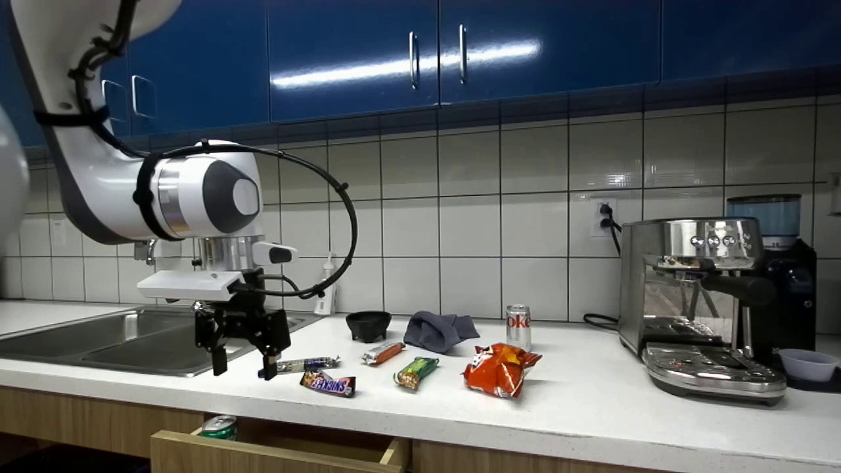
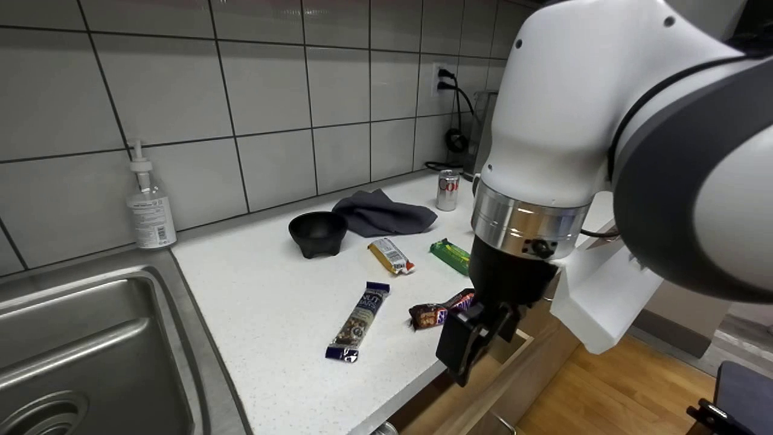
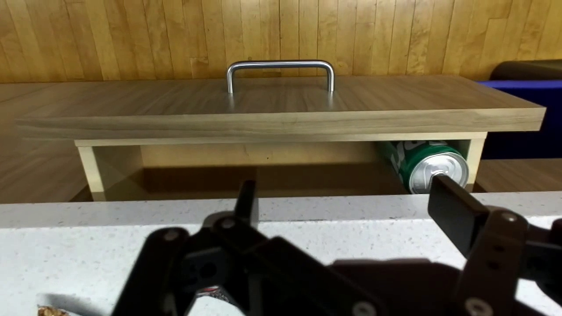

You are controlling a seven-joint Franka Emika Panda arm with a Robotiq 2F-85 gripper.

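My gripper hangs open near the counter's front edge, with nothing between its fingers. Below it, the wooden drawer is pulled out; a green can stands in one corner, its silver lid showing. One fingertip overlaps the can's lid in the wrist view, but they look apart. Close by on the counter lie a Snickers bar and a blue-ended nut bar. Farther off are an orange-wrapped bar, a green-wrapped bar and an orange chip bag.
At the back stand a black bowl, a crumpled grey cloth and a Diet Coke can. A steel sink and soap bottle flank one end; an espresso machine stands at the opposite end. Blue cabinets hang above.
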